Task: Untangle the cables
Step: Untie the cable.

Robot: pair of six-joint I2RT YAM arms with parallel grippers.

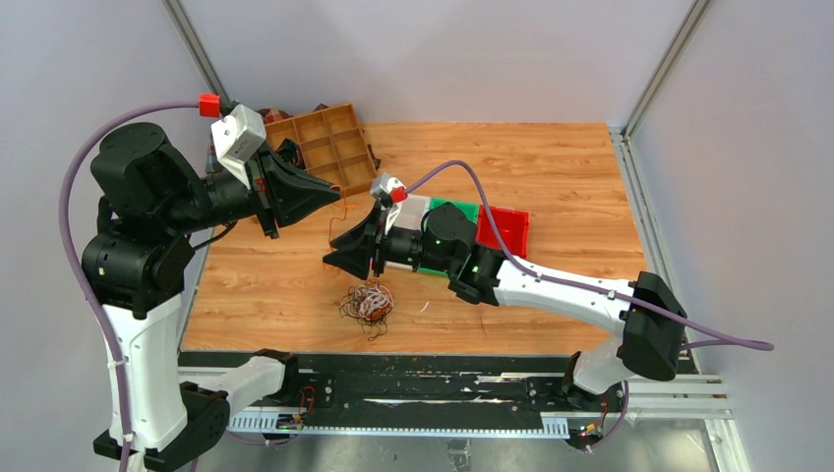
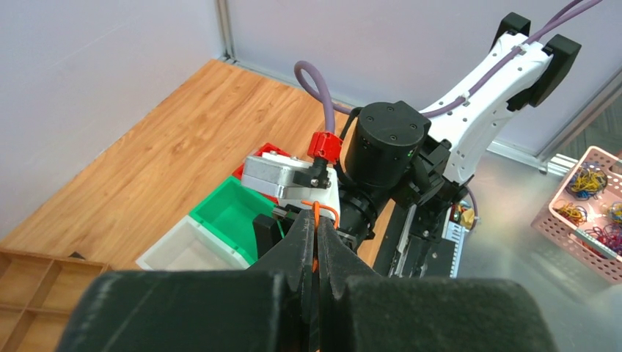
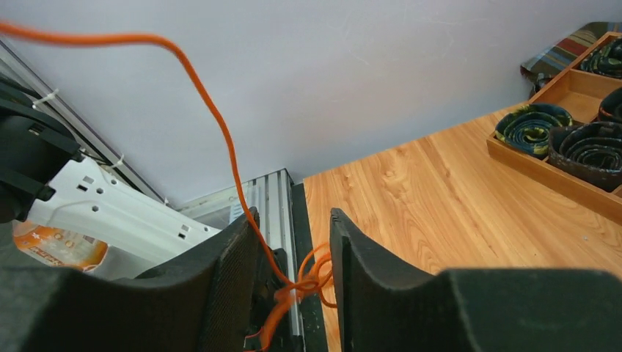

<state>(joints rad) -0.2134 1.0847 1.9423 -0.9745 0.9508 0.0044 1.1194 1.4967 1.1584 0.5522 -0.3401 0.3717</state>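
Orange cable point(image 3: 220, 125) tight in closed left pincer point(image 2: 316, 220), loose between half-parted jaws of right pincer point(image 3: 293, 216).

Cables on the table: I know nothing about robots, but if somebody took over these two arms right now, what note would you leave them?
Left gripper: shut, pinching an orange cable at its tips, held above the table.
Right gripper: jaws open, with orange cable running through the gap and a small snarl of it low down; not clamped.
Other cables: a tangled bundle lies on the table near the front edge, below both grippers.
Done: one orange strand is lifted up.
Left: probably grip it with the right gripper, pull it straight, then work through the bundle. Whether the strand is free of the bundle cannot be seen.
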